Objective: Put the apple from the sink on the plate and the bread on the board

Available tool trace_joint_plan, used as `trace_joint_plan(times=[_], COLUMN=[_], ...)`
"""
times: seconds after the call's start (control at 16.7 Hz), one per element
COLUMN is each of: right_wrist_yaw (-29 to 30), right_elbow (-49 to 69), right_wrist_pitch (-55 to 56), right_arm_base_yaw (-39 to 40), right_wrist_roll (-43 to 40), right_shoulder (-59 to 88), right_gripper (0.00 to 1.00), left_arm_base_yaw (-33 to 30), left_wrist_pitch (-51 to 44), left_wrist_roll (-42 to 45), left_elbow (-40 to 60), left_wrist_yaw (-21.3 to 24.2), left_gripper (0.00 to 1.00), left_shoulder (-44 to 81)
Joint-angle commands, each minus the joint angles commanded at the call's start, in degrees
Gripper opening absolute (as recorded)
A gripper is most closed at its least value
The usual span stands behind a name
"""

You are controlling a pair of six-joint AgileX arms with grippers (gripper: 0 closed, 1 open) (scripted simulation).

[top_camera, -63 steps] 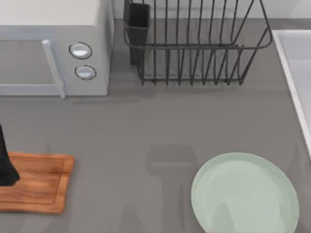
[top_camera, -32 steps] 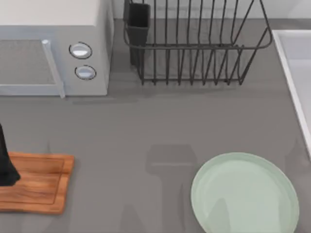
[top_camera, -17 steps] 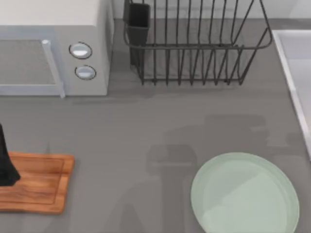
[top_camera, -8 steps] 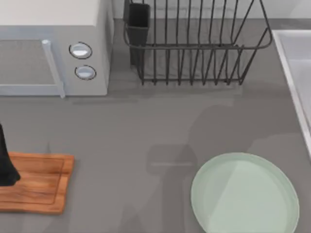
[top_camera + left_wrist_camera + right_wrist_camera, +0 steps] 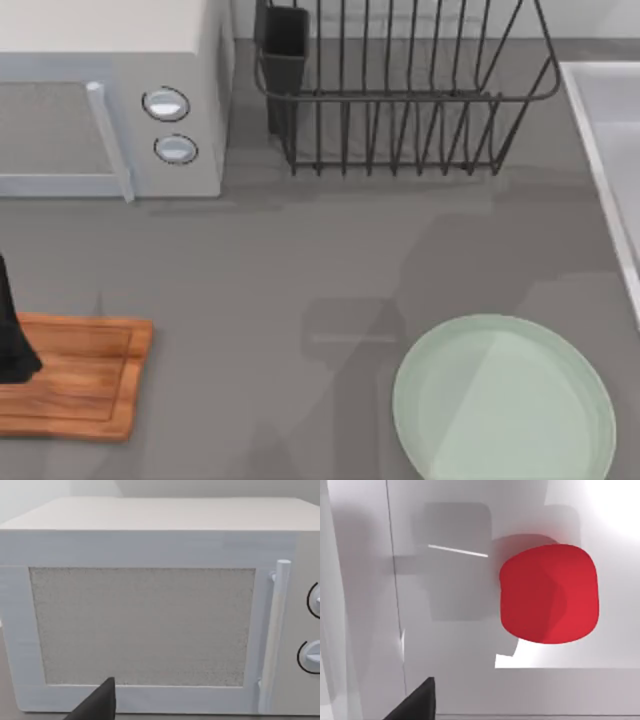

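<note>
- Our right end effector [image 5: 415, 702] hangs over the sink [image 5: 365, 605]. One dark fingertip pokes into the right wrist view, so we can't tell if the fingers are spread or pressed together.
- The apple [image 5: 547, 594] sits on the white sink floor right under that camera, not gripped.
- Our left end effector [image 5: 12, 335] is parked over the board's [image 5: 85, 375] left end, facing the microwave [image 5: 150, 610]. Can't tell its finger state either.
- The plate [image 5: 500, 400] sits bare on the desk [image 5: 300, 260], near the sink's rim [image 5: 600, 170]. No bread spotted.
- Step in hand, we reckon: going for the apple. Next we'd centre over it, drop, pinch, then lift clear of the rim before swinging to the plate.
</note>
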Motion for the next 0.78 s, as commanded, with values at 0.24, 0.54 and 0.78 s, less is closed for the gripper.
trace_joint_plan(times=[0.24, 0.54, 0.78], right_wrist_yaw=[0.04, 0.08, 0.08], right_elbow=[-4.36, -9.02, -9.05], right_wrist_pitch=[8.93, 17.68, 17.73], right_arm_base_yaw=[-0.10, -0.24, -0.24], right_wrist_roll=[0.07, 0.12, 0.12], right_shoulder=[3.89, 8.50, 8.54], right_gripper=[1.00, 1.00, 0.92], left_arm_base_yaw=[0.00, 0.00, 0.00], left_wrist_pitch=[0.00, 0.00, 0.00], left_wrist_roll=[0.00, 0.00, 0.00], left_elbow=[0.00, 0.00, 0.00], left_wrist_yaw=[0.00, 0.00, 0.00], left_gripper=[1.00, 1.00, 1.00], left_shoulder=[0.00, 0.00, 0.00])
